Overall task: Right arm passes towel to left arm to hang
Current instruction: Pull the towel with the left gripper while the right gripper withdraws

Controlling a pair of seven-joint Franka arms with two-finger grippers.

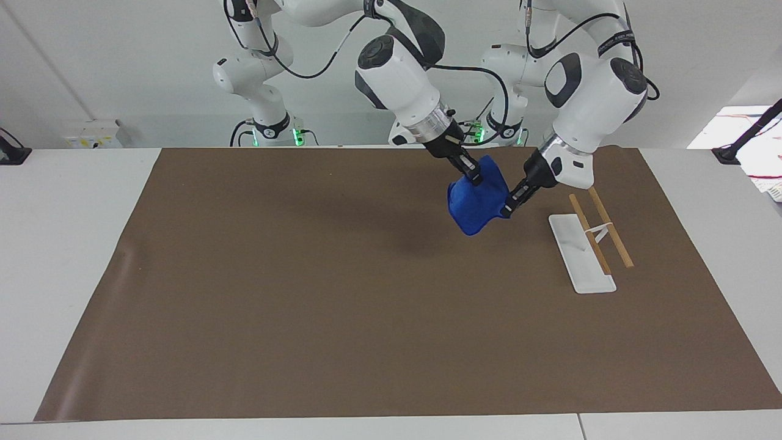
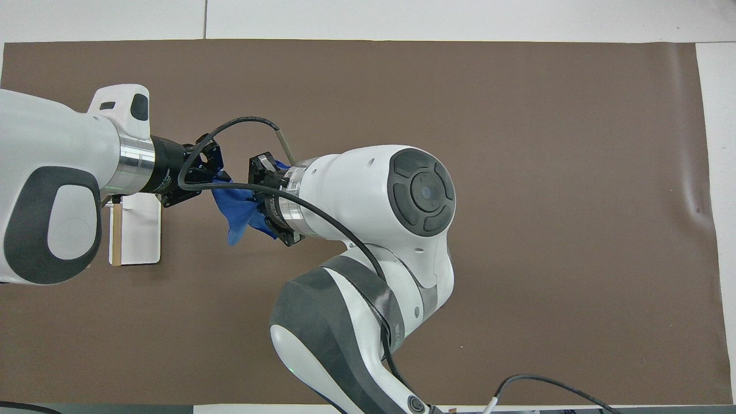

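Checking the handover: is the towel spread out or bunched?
Bunched: the towel hangs crumpled between the right gripper and left gripper.

Right arm angles down over the table, its right gripper raised and clamped on the towel's upper edge. Left arm slopes in from its own end, left gripper closed on the towel's side, facing the right gripper at close range.

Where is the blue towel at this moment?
The towel hangs in the air over the brown mat, between the right gripper and the left gripper, near the white rack.
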